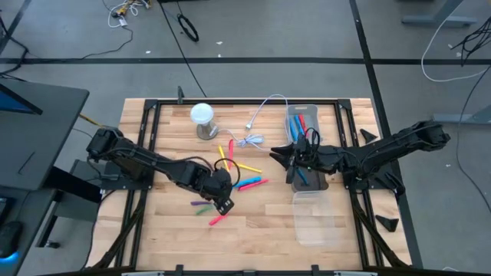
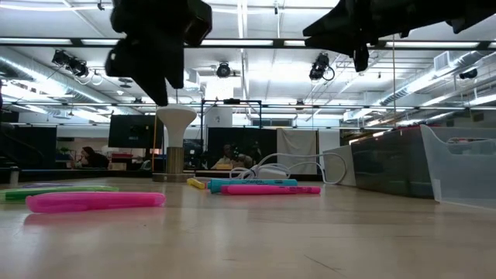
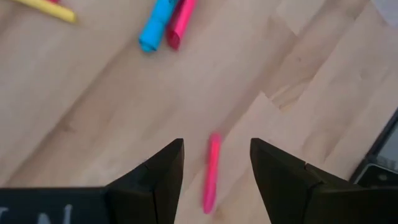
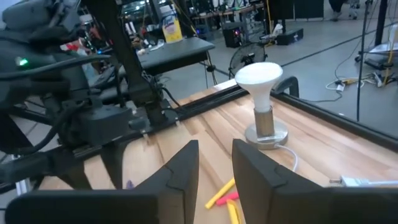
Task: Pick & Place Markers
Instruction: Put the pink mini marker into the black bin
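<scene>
Several markers lie flat on the wooden table: yellow and red ones [image 1: 230, 162], a blue and a pink one [image 1: 251, 183], green and purple ones [image 1: 201, 205], and a pink one [image 1: 219, 219]. My left gripper [image 1: 223, 202] hangs open above that pink marker [image 3: 211, 173], which shows on the table between its fingers; in the low view my left gripper [image 2: 159, 85] is well clear of the tabletop. My right gripper [image 1: 282, 155] is open and holds nothing, hovering at the left edge of a dark grey bin [image 1: 305, 123] with blue and red markers inside.
A white lamp-like stand [image 1: 202, 119] and a white cable [image 1: 257, 123] sit at the table's far side. A second, see-through bin [image 1: 314, 218] stands near the right front. Bare wood lies in front of the markers. A black frame [image 1: 146, 115] rims the table.
</scene>
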